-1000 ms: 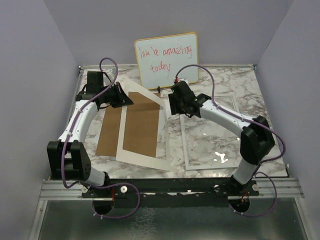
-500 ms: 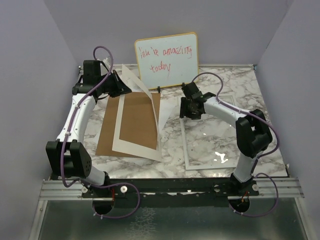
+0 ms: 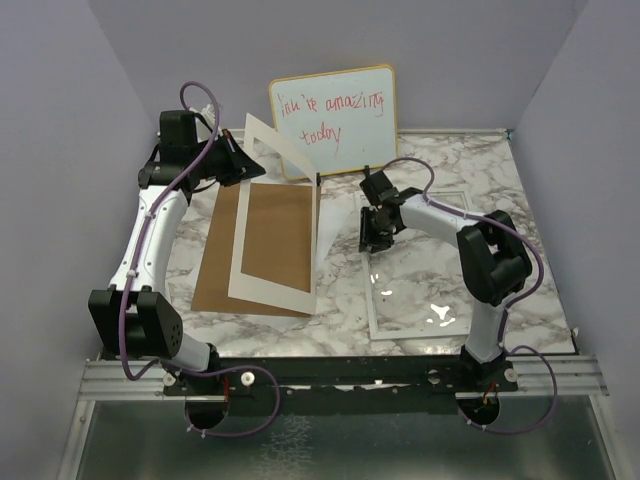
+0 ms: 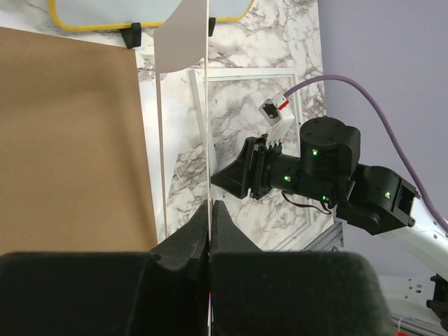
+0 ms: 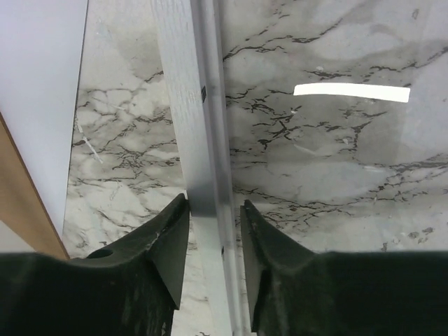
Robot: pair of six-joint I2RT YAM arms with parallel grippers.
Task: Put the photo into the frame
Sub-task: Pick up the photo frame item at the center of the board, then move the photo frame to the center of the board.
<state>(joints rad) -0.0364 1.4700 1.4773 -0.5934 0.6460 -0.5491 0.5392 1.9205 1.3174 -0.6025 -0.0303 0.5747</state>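
Starting at the near edge of the marble-patterned table [image 3: 340, 310], the large rectangular frame with a thin white rim and glossy clear pane [image 3: 368, 300] lies flat on the right half, its long axis running near to far. To its left lies the flat brown backing board [image 3: 215, 260]. The white card mat with a cut-out window [image 3: 275, 295] rests its near edge on that board.

Farther back, the right gripper [image 5: 213, 203] points down at the frame's left long rim, toward its far end. Its jaws stand one on each side of the rim and close against it; whether they already pinch it I cannot tell. The left gripper [image 4: 208, 206] is clenched on the mat's far part and holds that end tilted up off the board.

Against the far edge leans a yellow-edged whiteboard with red handwriting [image 3: 335, 120].

The photo shows in none of the views, so its place cannot be told. By my reading, the right arm is nearer the frame, while the left arm is occupied with the mat.
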